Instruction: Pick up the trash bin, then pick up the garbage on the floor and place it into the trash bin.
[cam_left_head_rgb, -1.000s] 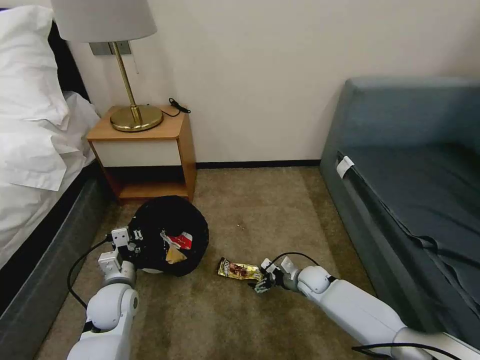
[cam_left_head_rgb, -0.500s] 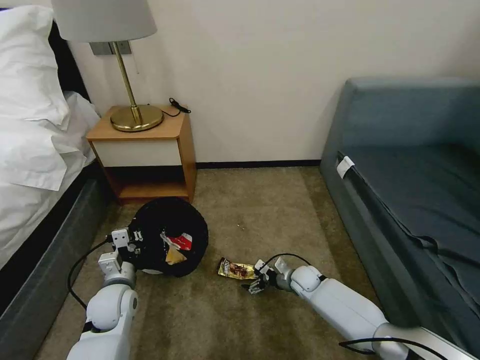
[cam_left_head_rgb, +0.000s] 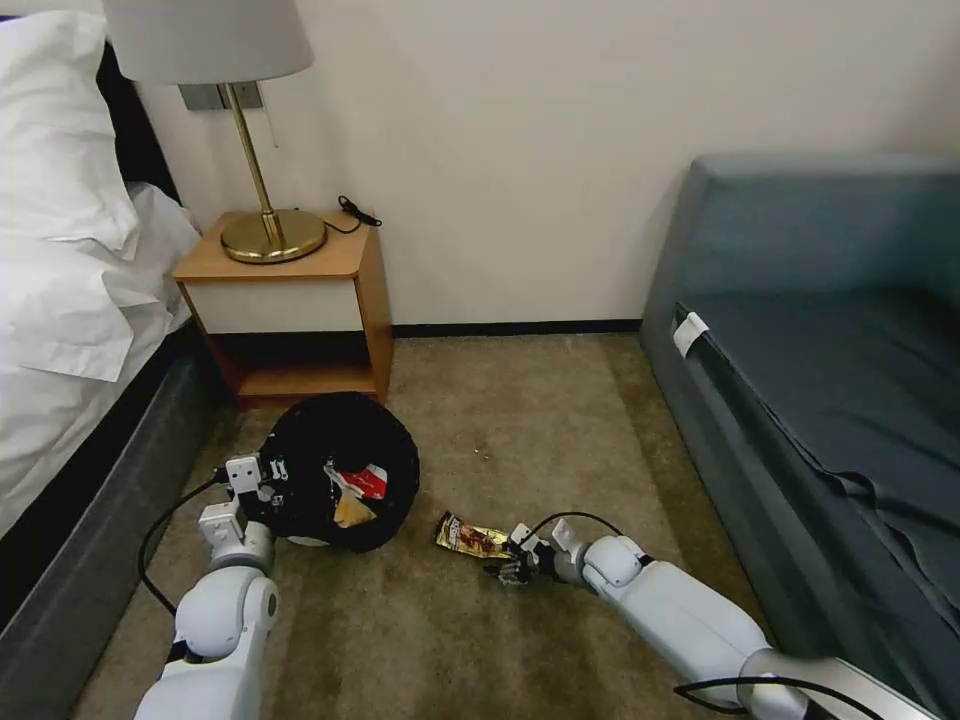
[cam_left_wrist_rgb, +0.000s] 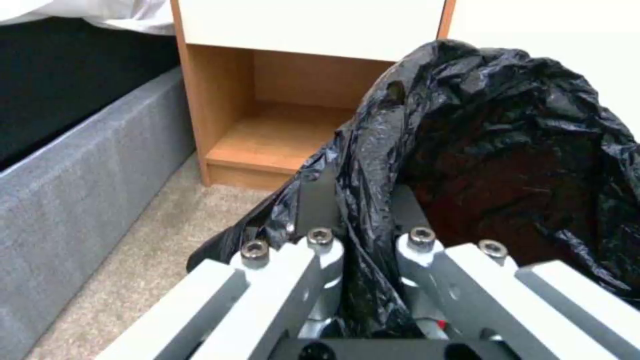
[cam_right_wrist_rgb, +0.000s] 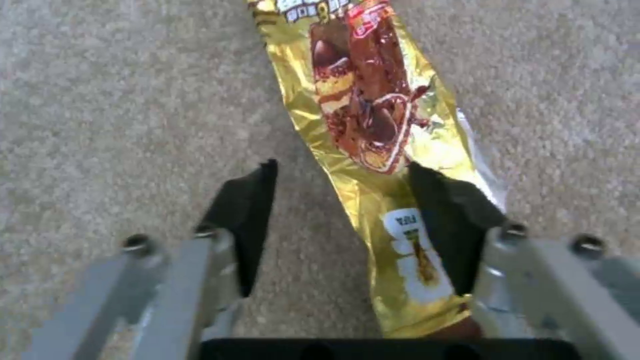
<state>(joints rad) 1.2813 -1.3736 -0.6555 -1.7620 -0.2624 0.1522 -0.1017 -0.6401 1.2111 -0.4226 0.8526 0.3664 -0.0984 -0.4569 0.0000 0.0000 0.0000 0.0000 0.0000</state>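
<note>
right pincer (cam_right_wrist_rgb: 340, 195): spread, low over the floor (cam_left_head_rgb: 560, 440), fingers either side of the near end of the gold-brown wrapper (cam_right_wrist_rgb: 373, 150) lying flat on the carpet | left pincer (cam_left_wrist_rgb: 363, 220): pinching the black-bagged rim of the trash bin (cam_left_head_rgb: 335, 470) | bin tilted, beside the nightstand (cam_left_head_rgb: 300, 300), red-and-white packet (cam_left_head_rgb: 362, 482) inside
</note>
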